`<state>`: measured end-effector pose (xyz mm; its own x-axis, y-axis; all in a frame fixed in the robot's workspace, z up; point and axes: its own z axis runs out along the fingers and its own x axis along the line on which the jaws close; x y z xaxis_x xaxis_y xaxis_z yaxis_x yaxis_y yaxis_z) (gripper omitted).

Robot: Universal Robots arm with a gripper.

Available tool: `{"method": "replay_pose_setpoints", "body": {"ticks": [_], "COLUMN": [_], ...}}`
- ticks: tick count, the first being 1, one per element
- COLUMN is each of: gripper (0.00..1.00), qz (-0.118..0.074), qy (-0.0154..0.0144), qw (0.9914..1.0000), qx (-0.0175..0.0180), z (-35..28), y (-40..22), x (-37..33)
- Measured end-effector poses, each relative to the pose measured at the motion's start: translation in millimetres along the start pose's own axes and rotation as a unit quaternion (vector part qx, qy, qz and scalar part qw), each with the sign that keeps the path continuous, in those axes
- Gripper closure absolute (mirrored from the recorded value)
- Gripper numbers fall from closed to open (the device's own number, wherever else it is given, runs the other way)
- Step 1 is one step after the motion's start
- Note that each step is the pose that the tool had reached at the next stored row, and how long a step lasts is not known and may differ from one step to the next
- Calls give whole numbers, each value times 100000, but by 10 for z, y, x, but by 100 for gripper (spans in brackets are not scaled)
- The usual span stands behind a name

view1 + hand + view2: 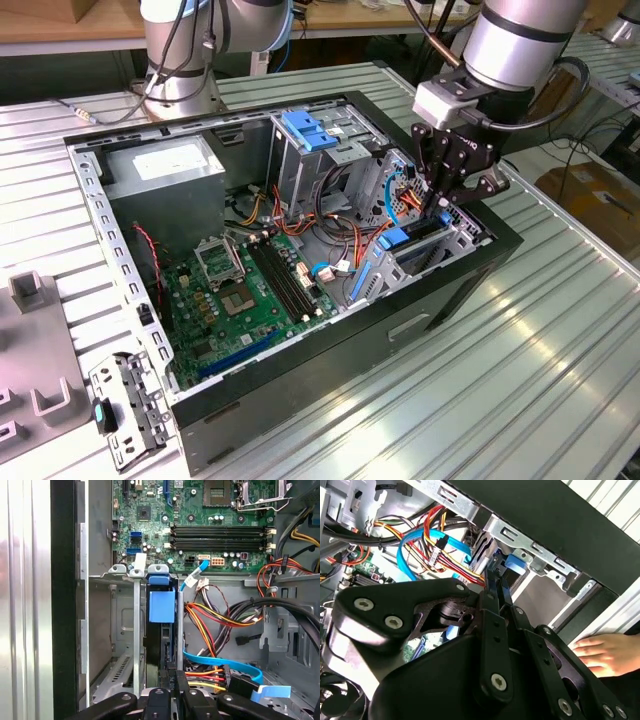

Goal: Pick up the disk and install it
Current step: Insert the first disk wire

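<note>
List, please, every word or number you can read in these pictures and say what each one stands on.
None can be read as it stands.
White sticker on the power supply box: print too small to read.
Circuit board: white markings too small to read.
Gripper: faint lettering on its body, blurred.

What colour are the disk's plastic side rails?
Blue, clearest on the disk in the first wrist view.

You see the disk (pixel 159 630) standing on edge in the bay (pixel 440 245) at the case's (pixel 300 385) exterior-view right; motherboard (pixel 255 295) lies left of it.
</note>
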<state>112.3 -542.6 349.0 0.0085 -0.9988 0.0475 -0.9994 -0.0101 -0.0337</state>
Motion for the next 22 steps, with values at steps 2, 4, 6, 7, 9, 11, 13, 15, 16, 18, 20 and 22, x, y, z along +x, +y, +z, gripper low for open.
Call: {"method": "replay_pose_setpoints", "body": {"ticks": [2,4,6,7,9,11,13,15,16,18,20,22], "gripper": [84,84,84,84,84,84,84,84,84,84,84,84], "qz": [147,174,193,212,264,352,408,472,522,716,1269,1443], "qy": [-2,9,12,11,22,32,29,0,-6,12,50,56], "qw": [100000,100000,100000,100000,100000,99999,99999,99999,99999,99997,99992,99990], "qx": [-7,-10,-9,-9,-11,-18,-21,-23,-23,-32,-61,-68], "z": [8,13,19,23,31,41,45,40,30,24,22,22], "y": [1,2,2,2,2,2,3,2,2,2,2,2], "x": [3,5,5,5,4,4,4,4,4,5,5,6]}}
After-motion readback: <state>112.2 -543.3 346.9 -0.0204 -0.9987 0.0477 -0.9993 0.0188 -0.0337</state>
